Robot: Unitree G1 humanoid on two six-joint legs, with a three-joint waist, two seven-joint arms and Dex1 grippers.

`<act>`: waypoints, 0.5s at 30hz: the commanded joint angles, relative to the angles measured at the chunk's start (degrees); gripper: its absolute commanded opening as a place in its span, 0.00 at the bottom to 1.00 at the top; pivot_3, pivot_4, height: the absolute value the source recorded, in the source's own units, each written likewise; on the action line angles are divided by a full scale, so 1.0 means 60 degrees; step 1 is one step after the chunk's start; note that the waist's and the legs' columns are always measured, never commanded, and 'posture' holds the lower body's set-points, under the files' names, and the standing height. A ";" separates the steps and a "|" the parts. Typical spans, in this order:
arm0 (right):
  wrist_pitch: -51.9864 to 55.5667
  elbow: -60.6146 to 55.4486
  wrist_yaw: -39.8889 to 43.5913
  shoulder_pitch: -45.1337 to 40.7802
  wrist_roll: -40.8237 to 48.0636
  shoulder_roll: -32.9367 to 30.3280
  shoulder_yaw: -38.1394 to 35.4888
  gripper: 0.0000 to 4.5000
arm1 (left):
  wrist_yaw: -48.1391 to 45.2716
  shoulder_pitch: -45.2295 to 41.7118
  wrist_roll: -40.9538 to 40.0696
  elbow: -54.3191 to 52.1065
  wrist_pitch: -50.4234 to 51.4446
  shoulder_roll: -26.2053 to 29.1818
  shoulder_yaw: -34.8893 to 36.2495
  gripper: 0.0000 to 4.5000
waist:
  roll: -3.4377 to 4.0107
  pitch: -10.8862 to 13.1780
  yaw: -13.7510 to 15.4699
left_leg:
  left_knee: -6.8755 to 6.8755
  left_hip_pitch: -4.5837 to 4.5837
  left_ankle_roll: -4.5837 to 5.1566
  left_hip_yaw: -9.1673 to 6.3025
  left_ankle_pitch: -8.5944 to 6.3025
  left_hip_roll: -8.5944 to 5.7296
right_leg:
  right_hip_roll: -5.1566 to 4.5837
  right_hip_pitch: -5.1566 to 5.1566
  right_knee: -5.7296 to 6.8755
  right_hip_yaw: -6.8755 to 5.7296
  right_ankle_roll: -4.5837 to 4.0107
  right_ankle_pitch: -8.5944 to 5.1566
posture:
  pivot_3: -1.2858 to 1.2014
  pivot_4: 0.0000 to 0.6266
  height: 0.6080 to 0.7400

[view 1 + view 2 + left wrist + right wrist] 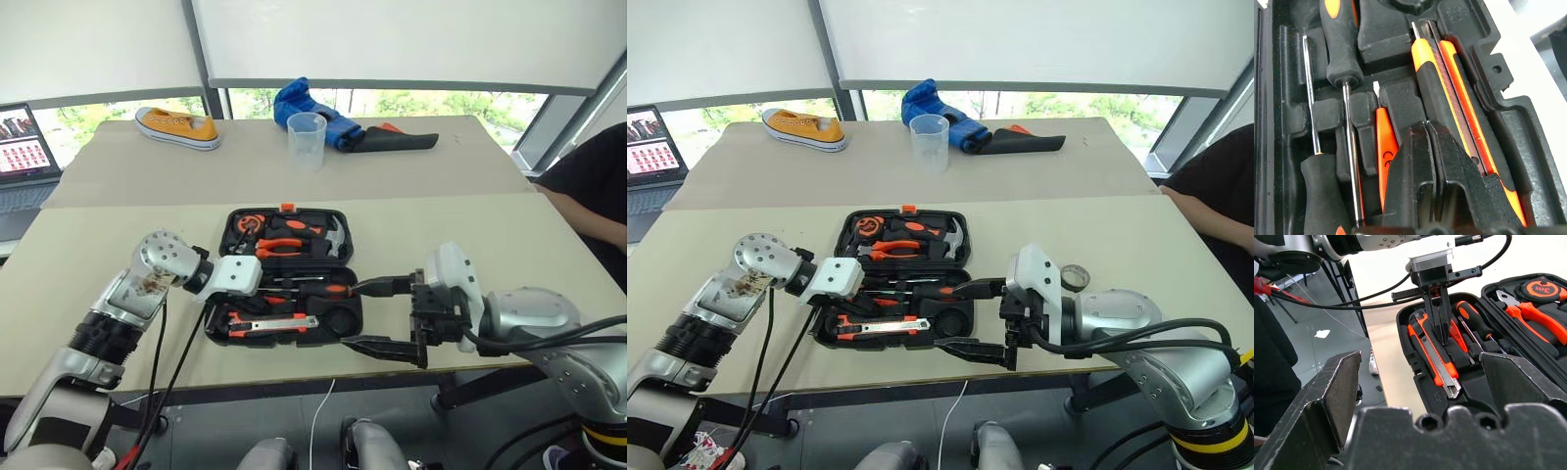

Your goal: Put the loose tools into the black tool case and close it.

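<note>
Two beige tables [411, 171] are set end to end before a bright window, the far one carrying a yellow shoe [176, 127], a clear plastic cup [307, 139] and a blue glove [309, 106] on a dark flat sheath, with a laptop [24, 157] off to the left. On the near table the black tool case [286, 277] is laid open, its matte moulded plastic shaped into recesses; pliers, a hammer and a round tape measure are seated in the far half. The right gripper [387, 315] is held at the case's right edge with its two ribbed black fingers spread wide and nothing between them. The left gripper [1440, 328] is pressed shut, tips down into the near half, gripping nothing. Seen from the left wrist and hidden from the head cameras, the pinched tips are poised between the slim orange tester screwdriver [1385, 156] and the orange-black utility knife [1449, 98], both lying in their slots, while two long screwdrivers [1339, 58] with rubbery handles and bright steel shafts are bedded beside them. In the right eye view alone, a small grey tape roll [1075, 277] is found on the table, right of the case.
</note>
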 commanded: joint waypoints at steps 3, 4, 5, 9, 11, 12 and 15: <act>-0.0040 -0.0176 0.0051 -0.0066 0.0190 -0.0083 -0.0251 1.00 | -0.0362 -0.0667 -0.1184 -0.0628 0.1453 -0.0010 0.0668 0.02 | -0.0001 0.0001 -0.0026 | 0.0005 -0.0006 0.0002 0.0000 -0.0001 0.0000 | 0.0003 -0.0003 0.0002 -0.0001 0.0002 0.0001 | 0.52 0.24 0.93; -0.0046 -0.0171 0.0062 -0.0053 0.0185 -0.0087 -0.0252 1.00 | -0.0406 -0.0591 -0.1183 -0.0709 0.1427 0.0031 0.0640 0.02 | 0.0000 0.0000 -0.0034 | 0.0005 -0.0006 0.0002 0.0000 -0.0001 0.0000 | 0.0003 -0.0004 0.0004 -0.0001 0.0002 0.0001 | 0.52 0.24 0.93; -0.0054 -0.0168 0.0075 -0.0039 0.0177 -0.0090 -0.0248 1.00 | -0.0471 -0.0438 -0.1115 -0.0796 0.1268 0.0084 0.0559 0.02 | 0.0000 0.0000 -0.0041 | 0.0004 -0.0005 0.0001 -0.0001 -0.0001 0.0000 | 0.0003 -0.0004 0.0003 -0.0001 0.0002 0.0001 | 0.52 0.24 0.93; -0.0062 -0.0165 0.0081 -0.0046 0.0159 -0.0075 -0.0217 1.00 | -0.0513 0.0144 -0.0654 -0.0770 0.0479 0.0180 0.0228 0.02 | 0.0001 0.0000 -0.0084 | 0.0003 0.0004 0.0000 0.0001 -0.0001 0.0000 | 0.0003 -0.0004 0.0004 0.0002 0.0001 0.0001 | 0.52 0.24 0.93; -0.0063 -0.0163 0.0083 -0.0048 0.0161 -0.0078 -0.0221 1.00 | -0.0553 0.0384 -0.0408 -0.0645 -0.0044 0.0242 0.0103 0.02 | 0.0001 0.0000 -0.0062 | 0.0003 0.0004 -0.0001 0.0000 -0.0001 0.0000 | 0.0003 -0.0004 0.0003 0.0003 0.0000 0.0001 | 0.52 0.24 0.93; -0.0063 -0.0161 0.0084 -0.0045 0.0158 -0.0083 -0.0223 1.00 | -0.0558 0.0489 -0.0290 -0.0555 -0.0299 0.0263 0.0052 0.02 | 0.0001 0.0000 -0.0049 | 0.0003 0.0003 -0.0001 0.0001 -0.0001 0.0000 | 0.0002 -0.0004 0.0003 0.0005 0.0000 0.0001 | 0.52 0.24 0.93; -0.0057 -0.0165 0.0073 -0.0034 0.0138 -0.0094 -0.0218 1.00 | -0.0114 0.0479 0.0406 0.0203 -0.1257 0.0178 -0.0140 0.02 | 0.0001 -0.0001 -0.0005 | 0.0005 0.0003 -0.0001 0.0001 -0.0001 0.0000 | -0.0003 0.0000 0.0002 0.0007 0.0001 0.0001 | 0.52 0.24 0.93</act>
